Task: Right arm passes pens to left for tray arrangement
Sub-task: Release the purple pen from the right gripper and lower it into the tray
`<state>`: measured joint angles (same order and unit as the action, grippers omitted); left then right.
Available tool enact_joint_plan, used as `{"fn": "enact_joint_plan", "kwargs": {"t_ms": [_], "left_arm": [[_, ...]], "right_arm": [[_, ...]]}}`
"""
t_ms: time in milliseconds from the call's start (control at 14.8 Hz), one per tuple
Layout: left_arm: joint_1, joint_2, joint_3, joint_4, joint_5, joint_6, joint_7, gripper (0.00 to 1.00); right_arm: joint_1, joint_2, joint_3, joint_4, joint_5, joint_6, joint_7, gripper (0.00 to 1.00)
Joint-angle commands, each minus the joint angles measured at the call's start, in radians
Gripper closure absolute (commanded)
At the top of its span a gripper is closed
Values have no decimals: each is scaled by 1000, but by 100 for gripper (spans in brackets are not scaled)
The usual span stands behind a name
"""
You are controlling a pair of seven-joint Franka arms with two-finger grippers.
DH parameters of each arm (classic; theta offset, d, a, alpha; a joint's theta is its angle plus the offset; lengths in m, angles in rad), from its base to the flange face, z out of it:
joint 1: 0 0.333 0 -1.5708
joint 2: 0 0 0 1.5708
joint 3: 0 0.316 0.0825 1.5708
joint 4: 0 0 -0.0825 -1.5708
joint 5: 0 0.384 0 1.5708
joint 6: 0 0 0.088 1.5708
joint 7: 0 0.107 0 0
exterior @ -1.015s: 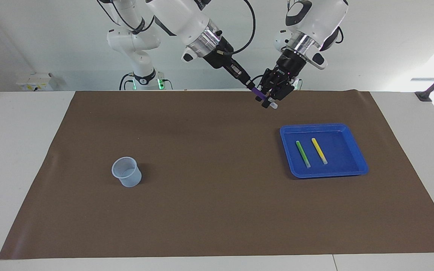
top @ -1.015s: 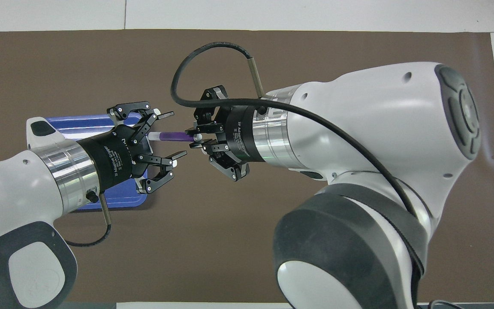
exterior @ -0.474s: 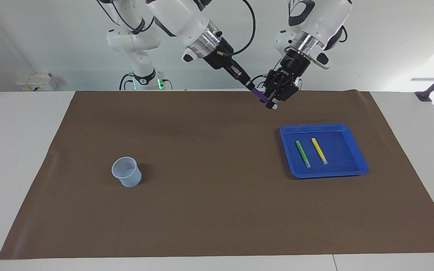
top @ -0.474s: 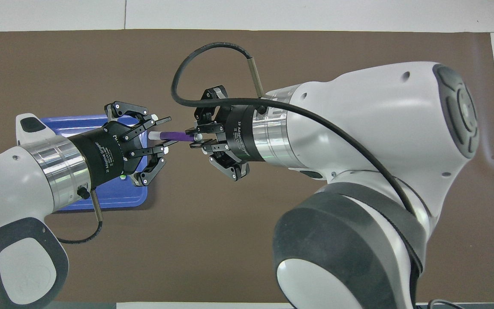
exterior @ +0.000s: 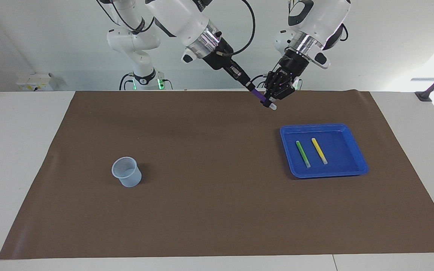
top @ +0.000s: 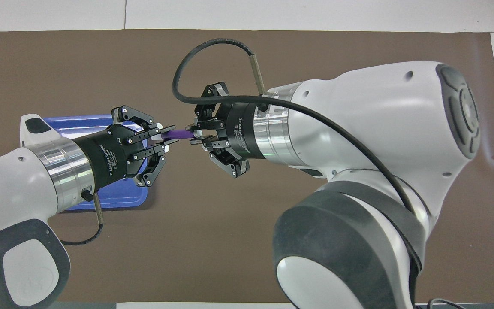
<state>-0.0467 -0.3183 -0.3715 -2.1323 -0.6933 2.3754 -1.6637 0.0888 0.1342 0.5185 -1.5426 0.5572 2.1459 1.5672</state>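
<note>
The purple pen [top: 179, 134] hangs in the air over the brown mat [exterior: 209, 158], held at both ends. My right gripper [top: 194, 134] [exterior: 252, 89] is shut on one end. My left gripper [top: 166, 138] [exterior: 270, 102] is shut on the other end, near the pen's pale tip [exterior: 273, 107]. The blue tray [exterior: 347, 165] lies toward the left arm's end of the table. In it the green pen [exterior: 303, 153] and the yellow pen [exterior: 319, 150] lie side by side. In the overhead view my left arm covers most of the tray [top: 71, 122].
A small translucent cup [exterior: 126, 172] stands upright on the mat toward the right arm's end, hidden under my right arm in the overhead view. The mat covers most of the white table [exterior: 13, 150].
My left gripper's fingers have closed from open onto the purple pen's end. The right gripper has kept its grip and barely moved.
</note>
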Motion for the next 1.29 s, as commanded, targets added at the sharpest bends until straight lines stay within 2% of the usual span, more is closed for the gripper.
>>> {"fn": "enact_joint_plan", "kwargs": {"t_ms": [0,68,135,338,542,677,880,1083,1219], "left_arm": [[18,-2,-3,12,20,-2,-7,100],[18,-2,-3,12,20,-1,-7,100],[18,-2,-3,12,21,-1,-1,100],[22,-2,-3,12,24,-1,21,100],[97,-1,-4,6,24,-28,167,100],[187,2,-4,2,24,-123,342,100],[319,31,-3,-7,24,-247,630,100],[462,64,-3,-40,37,-323,983,100],[510,125,-3,-44,147,-324,1157,100]], "right_arm": [[-8,4,14,4,-19,-18,11,100],[-8,5,14,4,-19,-20,11,56],[-8,5,12,7,-23,-23,11,1],[-12,-4,-5,7,-65,-32,5,0],[-12,-25,-78,-2,-172,-116,-135,0],[-12,-51,-141,-33,-218,-197,-311,0],[-12,-91,-216,-97,-298,-257,-586,0],[-12,-108,-314,-128,-384,-314,-829,0],[-14,-114,-383,-135,-472,-349,-1005,0]]}}
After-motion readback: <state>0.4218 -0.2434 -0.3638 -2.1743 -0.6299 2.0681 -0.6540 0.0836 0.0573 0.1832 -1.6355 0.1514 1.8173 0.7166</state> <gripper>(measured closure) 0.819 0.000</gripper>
